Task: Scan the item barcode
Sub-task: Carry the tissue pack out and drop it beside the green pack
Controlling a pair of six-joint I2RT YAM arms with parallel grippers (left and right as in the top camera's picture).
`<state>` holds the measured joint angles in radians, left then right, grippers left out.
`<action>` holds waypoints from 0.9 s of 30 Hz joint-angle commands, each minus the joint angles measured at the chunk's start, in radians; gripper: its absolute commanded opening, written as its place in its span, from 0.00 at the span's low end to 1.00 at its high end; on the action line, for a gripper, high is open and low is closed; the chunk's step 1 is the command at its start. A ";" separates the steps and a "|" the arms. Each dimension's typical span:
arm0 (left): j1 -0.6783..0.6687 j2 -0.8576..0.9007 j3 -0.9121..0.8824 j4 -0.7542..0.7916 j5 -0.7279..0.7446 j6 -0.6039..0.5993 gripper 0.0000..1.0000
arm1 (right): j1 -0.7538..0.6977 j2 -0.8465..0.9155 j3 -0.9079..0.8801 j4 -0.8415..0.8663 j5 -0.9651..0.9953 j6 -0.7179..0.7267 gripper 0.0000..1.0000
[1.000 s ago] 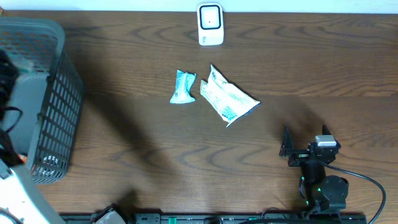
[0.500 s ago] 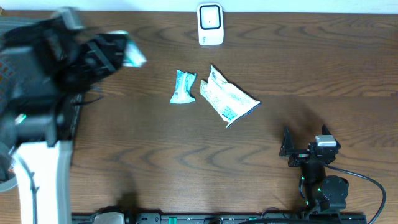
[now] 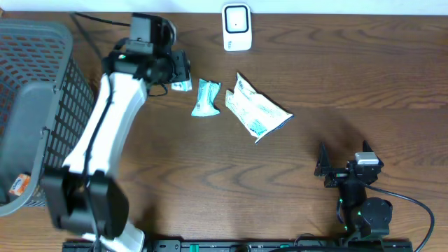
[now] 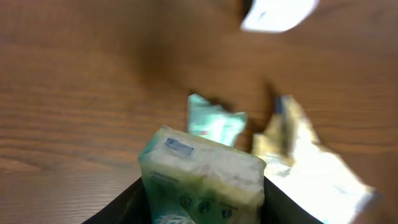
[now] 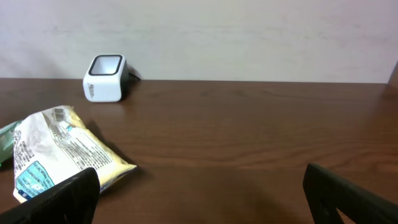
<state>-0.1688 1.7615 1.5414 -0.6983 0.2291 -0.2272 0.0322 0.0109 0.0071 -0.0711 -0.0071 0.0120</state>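
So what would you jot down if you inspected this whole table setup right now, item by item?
Surface: dark wooden table, no spills seen.
Job's things: white scanner at the far edge; held packet in the left end effector; small teal packet and larger bag lying side by side mid-table.
Clutter: grey mesh basket at the left edge.
End effectors: left shut on the held packet; right end effector open, empty, raised over the right side of the table.
Cables: black cable beside the right arm.
Surroundings: pale wall behind the table.
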 commanded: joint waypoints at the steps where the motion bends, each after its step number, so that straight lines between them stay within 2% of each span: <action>1: -0.002 0.077 -0.006 0.001 -0.061 0.032 0.55 | -0.002 -0.004 -0.002 -0.005 0.001 0.010 0.99; 2: -0.003 0.099 -0.006 0.001 -0.061 0.032 0.61 | -0.002 -0.004 -0.002 -0.005 0.001 0.010 0.99; 5: -0.003 0.140 -0.006 0.001 -0.058 0.032 0.62 | -0.002 -0.004 -0.002 -0.005 0.002 0.010 0.99; 7: -0.003 0.148 -0.006 0.002 -0.058 0.032 0.68 | -0.002 -0.004 -0.002 -0.005 0.002 0.010 0.99; 11: 0.000 0.122 0.001 0.005 -0.059 0.032 0.68 | -0.002 -0.004 -0.002 -0.005 0.001 0.010 0.99; 19: 0.087 -0.109 0.019 0.009 -0.097 0.032 0.71 | -0.002 -0.004 -0.002 -0.005 0.002 0.010 0.99; 27: 0.331 -0.393 0.019 -0.008 -0.275 0.032 0.73 | -0.002 -0.004 -0.002 -0.005 0.002 0.010 0.99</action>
<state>0.0605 1.4536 1.5417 -0.6918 0.0647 -0.2050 0.0322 0.0109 0.0071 -0.0711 -0.0071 0.0120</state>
